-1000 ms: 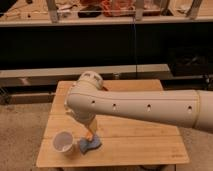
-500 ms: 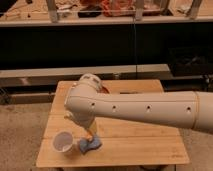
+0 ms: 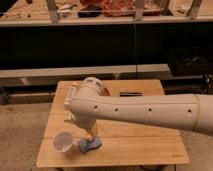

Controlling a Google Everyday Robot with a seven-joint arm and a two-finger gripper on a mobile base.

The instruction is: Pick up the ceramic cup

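The ceramic cup (image 3: 63, 143) is small, white and round. It stands upright near the front left corner of the wooden table (image 3: 145, 145). My white arm (image 3: 145, 114) reaches in from the right across the table. My gripper (image 3: 84, 129) hangs below the arm's bulky end, just right of and above the cup, mostly hidden by the arm. It does not hold the cup. A small blue object (image 3: 90, 145) with an orange part lies right beside the cup, under the gripper.
An orange edge (image 3: 106, 91) shows behind the arm at the table's back. A dark flat object (image 3: 131, 93) lies at the back right. Dark shelving with clutter (image 3: 110, 10) stands behind the table. The floor is bare concrete.
The arm has shifted only slightly over the table's left side. The cup and the blue object have not moved.
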